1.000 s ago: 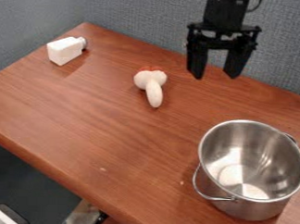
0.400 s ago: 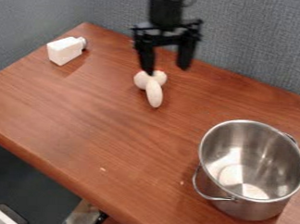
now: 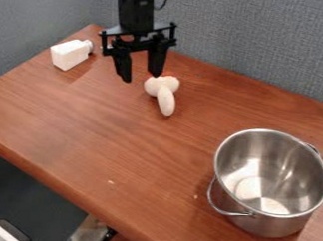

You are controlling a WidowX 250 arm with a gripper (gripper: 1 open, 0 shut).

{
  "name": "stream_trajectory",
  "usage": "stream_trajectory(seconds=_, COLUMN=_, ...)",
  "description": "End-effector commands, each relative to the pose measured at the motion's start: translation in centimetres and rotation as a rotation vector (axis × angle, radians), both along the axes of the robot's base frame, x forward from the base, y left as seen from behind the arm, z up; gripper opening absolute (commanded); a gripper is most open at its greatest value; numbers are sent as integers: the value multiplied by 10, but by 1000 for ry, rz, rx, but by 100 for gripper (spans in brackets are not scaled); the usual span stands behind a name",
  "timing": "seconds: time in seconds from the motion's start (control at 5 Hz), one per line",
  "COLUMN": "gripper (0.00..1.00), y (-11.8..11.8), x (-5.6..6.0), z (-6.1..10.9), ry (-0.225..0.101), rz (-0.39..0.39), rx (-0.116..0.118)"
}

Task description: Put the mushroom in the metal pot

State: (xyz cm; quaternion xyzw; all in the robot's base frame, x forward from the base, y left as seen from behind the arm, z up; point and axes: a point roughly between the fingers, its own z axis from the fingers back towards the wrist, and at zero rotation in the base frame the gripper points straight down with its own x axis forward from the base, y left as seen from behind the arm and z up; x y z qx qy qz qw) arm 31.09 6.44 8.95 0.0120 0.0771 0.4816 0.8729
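Observation:
The mushroom (image 3: 164, 94) lies on its side on the wooden table, cream stem pointing toward the front, orange-brown cap at its far end. My gripper (image 3: 140, 74) points straight down just behind and to the left of the mushroom's cap. Its two dark fingers (image 3: 124, 69) stand apart with nothing between them. Whether a fingertip touches the cap cannot be told. The metal pot (image 3: 218, 184) stands upright at the front right, shiny and empty inside, well away from the gripper.
A white rectangular block (image 3: 71, 54) lies near the table's far left corner. The table's front edge (image 3: 69, 179) runs diagonally from the left down to the bottom of the picture. A grey wall stands behind the table.
The gripper has travelled left, from behind and to the right of the mushroom to behind and left of its cap. Its fingers now stand closer together. Mushroom and pot have not moved.

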Motion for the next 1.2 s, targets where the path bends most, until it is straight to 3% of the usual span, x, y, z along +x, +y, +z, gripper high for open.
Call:
stream_trajectory(seconds=0.0, gripper=100, y=-4, x=9, z=10, ry=-69, rz=-131, rx=6)
stream_trajectory(seconds=0.2, gripper=100, y=-7, x=17, z=0, ry=-67, rz=-228, rx=-3)
stream_trajectory(seconds=0.4, gripper=100, y=-10, x=19, z=-3, ry=-63, rz=-183, rx=7)
stream_trajectory(seconds=0.8, gripper=100, y=-2, x=17, z=-33, ry=-90, rz=-77, rx=-36)
stream_trajectory(seconds=1.0, gripper=100, y=6, x=23, z=-44, ry=-86, rz=-2, rx=-19)
